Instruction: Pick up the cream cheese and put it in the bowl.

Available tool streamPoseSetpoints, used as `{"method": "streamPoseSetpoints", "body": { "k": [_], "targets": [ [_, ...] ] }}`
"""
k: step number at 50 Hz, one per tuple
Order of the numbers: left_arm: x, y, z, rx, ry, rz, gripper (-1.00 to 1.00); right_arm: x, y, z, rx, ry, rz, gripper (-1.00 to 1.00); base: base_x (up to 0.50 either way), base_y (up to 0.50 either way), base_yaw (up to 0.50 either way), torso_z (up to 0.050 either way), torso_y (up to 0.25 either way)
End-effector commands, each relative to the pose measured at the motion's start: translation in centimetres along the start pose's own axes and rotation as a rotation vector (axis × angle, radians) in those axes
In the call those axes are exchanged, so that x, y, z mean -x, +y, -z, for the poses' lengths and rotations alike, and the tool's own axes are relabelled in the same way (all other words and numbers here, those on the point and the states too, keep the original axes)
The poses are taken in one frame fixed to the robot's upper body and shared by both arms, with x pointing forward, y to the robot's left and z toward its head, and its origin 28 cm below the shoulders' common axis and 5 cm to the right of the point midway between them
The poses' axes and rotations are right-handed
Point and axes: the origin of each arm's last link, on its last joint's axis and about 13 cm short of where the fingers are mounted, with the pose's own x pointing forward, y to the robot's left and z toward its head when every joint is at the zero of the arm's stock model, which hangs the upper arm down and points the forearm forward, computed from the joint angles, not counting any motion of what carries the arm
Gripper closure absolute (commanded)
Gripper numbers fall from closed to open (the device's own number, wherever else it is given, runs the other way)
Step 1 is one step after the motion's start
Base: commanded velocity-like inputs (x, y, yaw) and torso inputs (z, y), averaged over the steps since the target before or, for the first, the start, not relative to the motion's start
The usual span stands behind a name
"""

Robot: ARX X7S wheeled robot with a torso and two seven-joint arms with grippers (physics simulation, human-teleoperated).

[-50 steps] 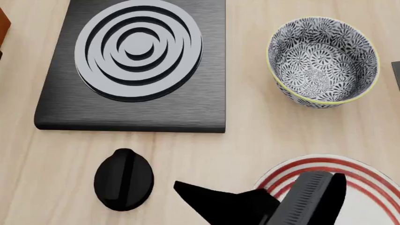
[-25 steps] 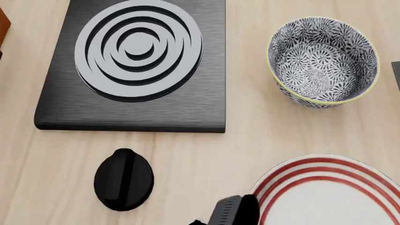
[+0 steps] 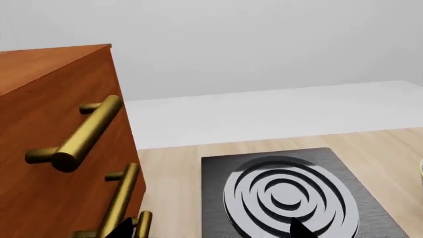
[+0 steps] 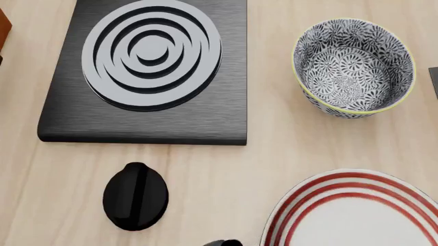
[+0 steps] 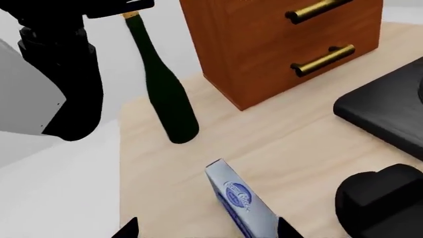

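1. A pale wood-grain tabletop (image 4: 226, 169) filled the head view.
2. An orange-brown wooden cabinet (image 5: 264, 44) with brass drawer handles (image 5: 322, 60) stood on it.
3. Behind it ran a plain grey-white wall (image 3: 264, 44), over a lighter floor (image 3: 278, 114), in even, soft light.

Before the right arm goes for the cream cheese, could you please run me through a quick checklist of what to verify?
1. Cream cheese located: ok, it lies on the wooden table in the right wrist view.
2. Box lined up between the right gripper's fingertips: ok, one tip shows on each side.
3. Right gripper open: ok, nothing is held.
4. Bowl empty and upright: ok.
5. Clearance beside the box: ok, the green bottle and black knob stand apart from it.
6. Left gripper state: cannot tell, only its tips show.
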Motion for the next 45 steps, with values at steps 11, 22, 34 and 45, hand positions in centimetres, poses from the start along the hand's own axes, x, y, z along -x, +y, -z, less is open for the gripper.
{"method": "streamPoseSetpoints", "body": {
  "k": [11, 22, 34, 45],
  "targets": [
    [0.0, 0.3, 0.3, 0.005, -0.003, -0.003, -1.0, 0.4, 0.4, -1.2, 0.087, 0.038, 0.052, -1.0, 0.0, 0.0, 0.0, 0.0, 0.0],
    [0.0, 0.5, 0.4, 0.003, 0.003, -0.015, -1.0, -0.4, -1.7, -0.6, 0.071, 0.06, 0.106, -1.0, 0.0, 0.0, 0.0, 0.0, 0.0],
    [0.0, 0.4, 0.4, 0.002, 0.004, -0.007, -1.0, -0.6, -1.9, -0.2, 0.069, 0.073, 0.112, -1.0, 0.0, 0.0, 0.0, 0.0, 0.0],
    [0.1, 0.5, 0.4, 0.004, 0.002, -0.011, -1.0, -1.8, -2.5, 0.7, 0.055, 0.106, 0.086, -1.0, 0.0, 0.0, 0.0, 0.0, 0.0]
  ]
}}
